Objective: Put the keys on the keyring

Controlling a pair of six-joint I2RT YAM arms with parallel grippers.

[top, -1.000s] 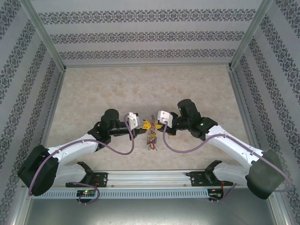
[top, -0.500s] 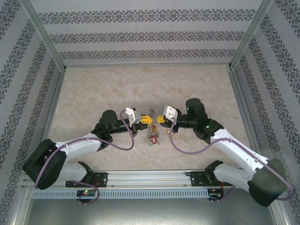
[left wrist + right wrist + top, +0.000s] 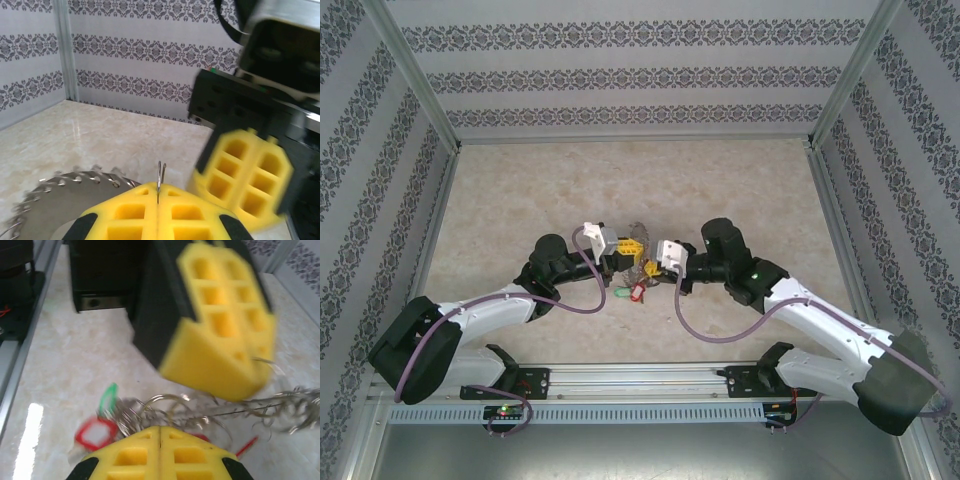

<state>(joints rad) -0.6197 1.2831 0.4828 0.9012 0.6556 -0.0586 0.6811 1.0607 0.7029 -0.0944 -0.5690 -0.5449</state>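
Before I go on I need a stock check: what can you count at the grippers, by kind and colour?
keyring: 1
green tag: 1
red tag: 1 clear; a red sliver nearby is too blurred to count
grippers: 2, left gripper and right gripper
Total: 5

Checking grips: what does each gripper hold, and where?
Left gripper pinches the keyring by a thin wire at its rim. Right gripper is shut by the keys; hold cannot be told.

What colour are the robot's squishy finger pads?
The pads are yellow, clearest in the left wrist view.
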